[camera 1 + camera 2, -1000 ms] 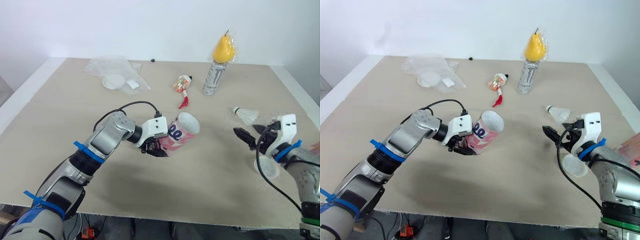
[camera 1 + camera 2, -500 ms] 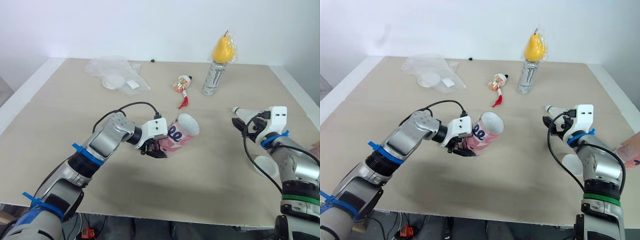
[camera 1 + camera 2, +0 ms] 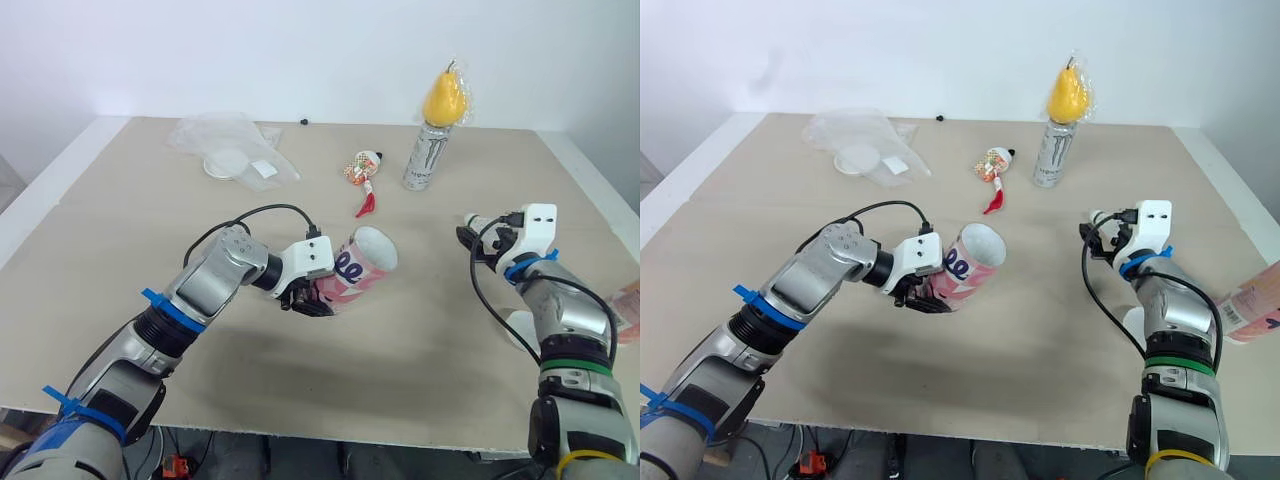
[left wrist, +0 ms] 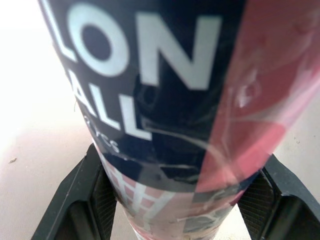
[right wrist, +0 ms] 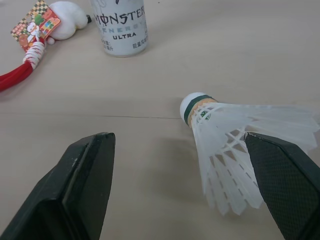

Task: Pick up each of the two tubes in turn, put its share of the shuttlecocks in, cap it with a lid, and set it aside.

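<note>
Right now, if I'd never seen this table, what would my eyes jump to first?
Probably the pink tube, held tilted in the left gripper in the middle of the table, its open mouth turned to the right. Next, the yellow pear perched on a can at the far side. Then the white shuttlecock lying between the open fingers of the right gripper.

A shuttlecock (image 5: 225, 130) lies between the spread fingers of the right gripper (image 5: 177, 145), nearer one finger (bare table (image 3: 430, 350) on the other side). Ahead of it stand a can (image 5: 119, 27) and a red charm (image 5: 35, 30). Toward the left gripper (image 3: 308, 300), clamped on its tube (image 3: 360, 265), the way is open.
</note>
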You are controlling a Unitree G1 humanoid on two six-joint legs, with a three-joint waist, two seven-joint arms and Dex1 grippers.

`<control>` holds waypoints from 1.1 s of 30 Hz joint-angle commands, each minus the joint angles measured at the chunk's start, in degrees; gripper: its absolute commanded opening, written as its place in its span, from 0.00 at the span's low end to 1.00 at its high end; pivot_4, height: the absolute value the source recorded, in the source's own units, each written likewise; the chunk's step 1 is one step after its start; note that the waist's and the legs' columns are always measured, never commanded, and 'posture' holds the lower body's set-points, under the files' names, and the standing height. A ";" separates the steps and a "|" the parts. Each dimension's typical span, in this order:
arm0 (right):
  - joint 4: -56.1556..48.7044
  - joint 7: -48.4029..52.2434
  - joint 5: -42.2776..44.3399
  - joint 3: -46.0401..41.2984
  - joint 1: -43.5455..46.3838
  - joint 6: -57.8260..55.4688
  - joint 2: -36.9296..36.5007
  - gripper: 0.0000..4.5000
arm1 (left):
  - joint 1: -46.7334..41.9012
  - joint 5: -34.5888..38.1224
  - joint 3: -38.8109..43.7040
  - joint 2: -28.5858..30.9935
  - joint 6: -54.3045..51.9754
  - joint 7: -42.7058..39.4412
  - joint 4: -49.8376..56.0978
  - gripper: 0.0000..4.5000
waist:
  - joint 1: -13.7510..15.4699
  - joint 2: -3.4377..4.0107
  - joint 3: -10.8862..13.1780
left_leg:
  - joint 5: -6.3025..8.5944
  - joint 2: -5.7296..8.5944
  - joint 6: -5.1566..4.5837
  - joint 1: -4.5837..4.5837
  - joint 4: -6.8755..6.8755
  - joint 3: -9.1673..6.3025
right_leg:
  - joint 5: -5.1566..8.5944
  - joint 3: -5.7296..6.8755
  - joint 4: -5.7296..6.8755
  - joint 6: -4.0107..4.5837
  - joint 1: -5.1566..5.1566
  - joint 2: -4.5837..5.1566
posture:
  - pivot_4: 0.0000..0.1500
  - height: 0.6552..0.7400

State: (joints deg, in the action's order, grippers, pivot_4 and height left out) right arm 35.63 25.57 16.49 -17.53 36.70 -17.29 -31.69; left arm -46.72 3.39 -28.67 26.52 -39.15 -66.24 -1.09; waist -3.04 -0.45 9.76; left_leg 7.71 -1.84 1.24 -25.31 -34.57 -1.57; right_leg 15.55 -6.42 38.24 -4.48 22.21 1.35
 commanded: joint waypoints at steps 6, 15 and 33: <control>3.13 1.05 -0.31 0.16 3.62 3.47 0.05 0.98 | 0.28 -0.62 -0.21 1.11 -0.70 0.26 -0.28 0.63 | -0.01 0.00 0.00 | 0.00 0.00 0.00 0.00 0.00 0.00 | 0.00 0.00 0.00 0.00 0.00 0.00 | 1.00 1.00; 7.91 1.31 0.08 -0.53 6.44 5.47 -0.15 0.86 | 0.50 -0.64 -0.21 1.26 -0.87 0.44 -0.20 0.63 | -0.10 0.00 0.00 | 0.00 0.00 0.00 0.00 0.01 0.00 | -0.01 0.00 0.00 0.01 0.00 0.00 | 1.00 1.00; 10.28 1.95 0.04 -0.35 7.45 8.40 -0.86 0.01 | 0.71 -0.80 -0.35 1.55 -0.74 0.91 -0.29 0.63 | -0.24 0.00 0.00 | 0.00 0.00 0.00 0.01 0.00 0.00 | -0.02 -0.01 0.00 0.00 0.00 0.00 | 1.00 1.00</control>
State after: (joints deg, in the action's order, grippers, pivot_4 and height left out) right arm 48.94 27.07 15.94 -16.85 43.47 -9.90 -31.27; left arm -46.71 3.58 -28.67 26.84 -39.17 -65.80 -1.06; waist -3.28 -0.45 9.76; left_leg 7.71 -1.84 1.25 -25.30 -34.56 -1.57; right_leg 15.52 -6.43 38.24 -4.49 22.21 1.35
